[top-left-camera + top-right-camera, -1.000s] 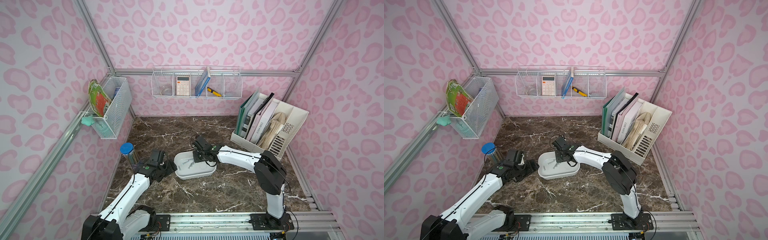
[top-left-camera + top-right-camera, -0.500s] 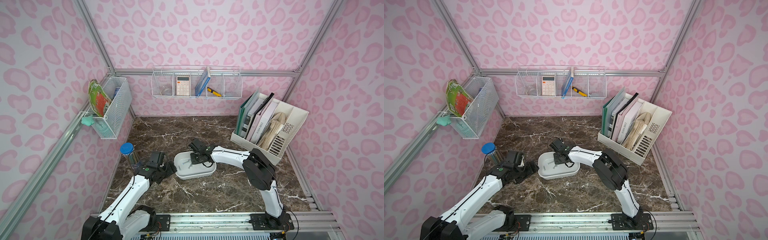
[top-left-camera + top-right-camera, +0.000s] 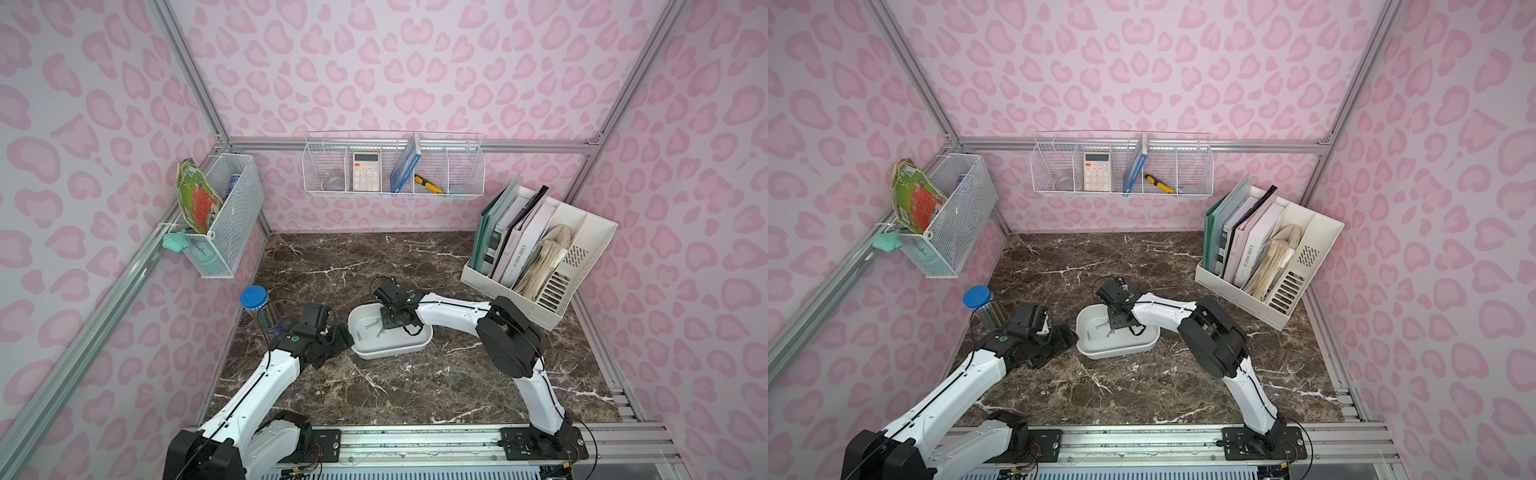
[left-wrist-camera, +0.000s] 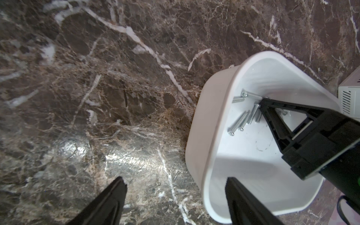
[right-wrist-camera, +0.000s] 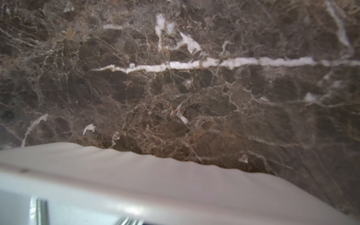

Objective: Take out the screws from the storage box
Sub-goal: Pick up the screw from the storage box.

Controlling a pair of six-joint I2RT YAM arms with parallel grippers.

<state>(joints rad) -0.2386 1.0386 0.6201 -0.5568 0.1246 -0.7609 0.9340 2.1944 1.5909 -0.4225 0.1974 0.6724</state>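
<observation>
my right claw (image 4: 263, 100) is pinched nearly closed inside the storage box (image 4: 196, 136), screws (image 4: 243, 120) at its tip; i can't tell if one's caught. a weak pinch could drop it on lifting. left claw (image 4: 174, 178) gapes, empty.

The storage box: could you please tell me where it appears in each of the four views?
Top view: the storage box sits just below the picture's centre.
Top view: below the centre and slightly to the left.
Left wrist: fills the picture's right side.
Right wrist: only its rim, along the picture's lower edge.
Shared landmark: the screws lying inside it.
</observation>
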